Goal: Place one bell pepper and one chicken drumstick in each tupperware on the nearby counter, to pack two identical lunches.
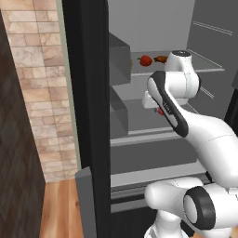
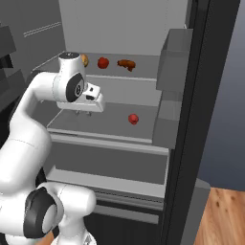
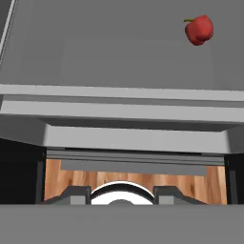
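I am looking into an open fridge. On the upper shelf (image 2: 143, 72) lie a golden-tan chicken drumstick (image 2: 84, 60), a red bell pepper (image 2: 103, 62) (image 1: 145, 60) and a darker chicken drumstick (image 2: 126, 64) (image 1: 161, 59). A second bell pepper (image 2: 133, 119) (image 3: 199, 29) rests on the lower shelf (image 2: 110, 131). My gripper (image 2: 82, 113) hangs over that lower shelf, left of the second pepper and apart from it, open and holding nothing. The tupperware and the counter are out of view.
Grey door bins (image 2: 174, 52) line the open fridge door on the right. A dark fridge wall (image 1: 88, 116) stands to the left, with a brick wall (image 1: 37, 93) beyond it. A closed drawer front (image 2: 105, 162) sits below the shelf, above the wood floor (image 1: 60, 209).
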